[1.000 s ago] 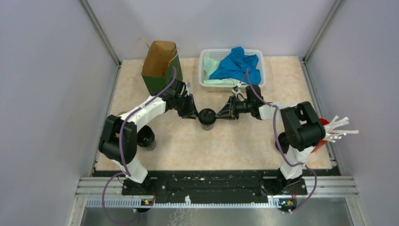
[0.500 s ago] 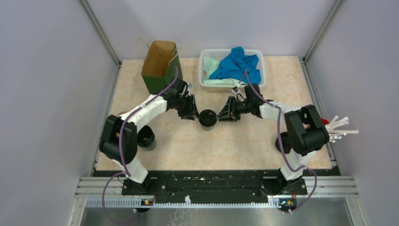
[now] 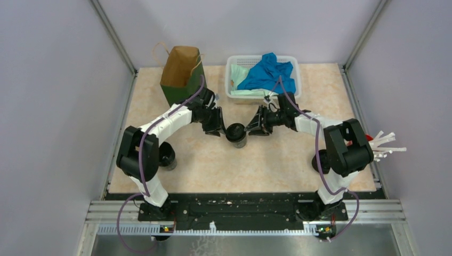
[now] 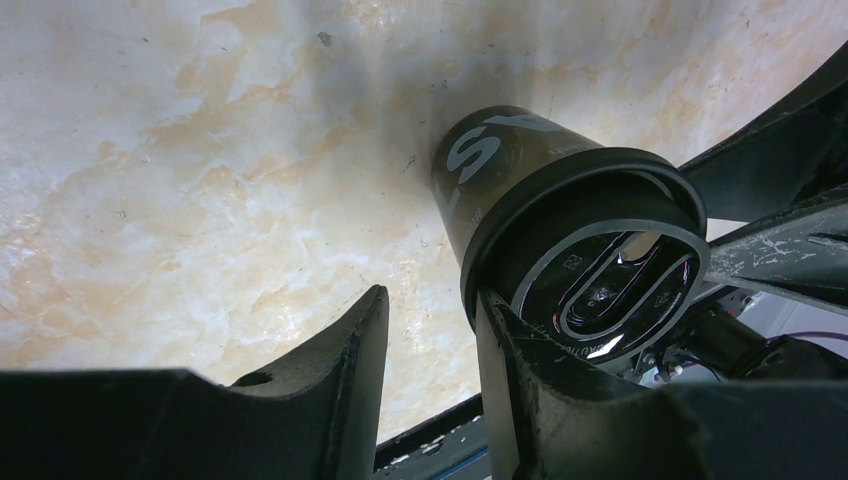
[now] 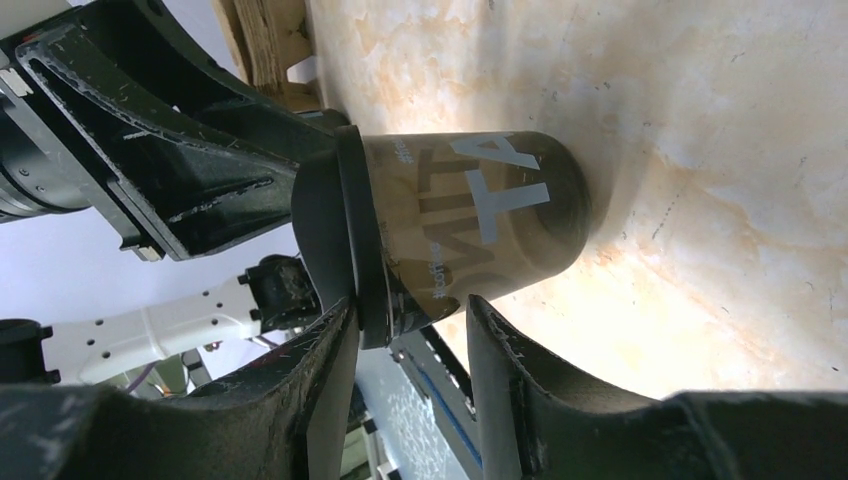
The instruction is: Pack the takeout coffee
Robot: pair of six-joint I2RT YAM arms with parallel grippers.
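A takeout coffee cup (image 3: 236, 134), black with a black ridged lid, stands mid-table between my two grippers. My left gripper (image 3: 219, 129) is open at its left side. In the left wrist view the cup (image 4: 505, 175) lies outside the jaws, its lid rim against the right finger (image 4: 520, 370) of the left gripper (image 4: 432, 300). My right gripper (image 3: 250, 129) is open at the cup's right side. In the right wrist view the right gripper (image 5: 412, 305) has its fingertips at the side of the cup (image 5: 470, 215), near the lid. A second identical cup (image 3: 167, 155) stands by the left arm.
A brown and green paper bag (image 3: 181, 74) stands open at the back left. A white basket (image 3: 232, 80) with a blue cloth (image 3: 268, 72) is at the back middle. A red cup with white sticks (image 3: 381, 144) stands at the right edge behind the right arm.
Both grippers have opened a little wider at the cup from either side, the right one rising slightly. The cup has hardly moved.
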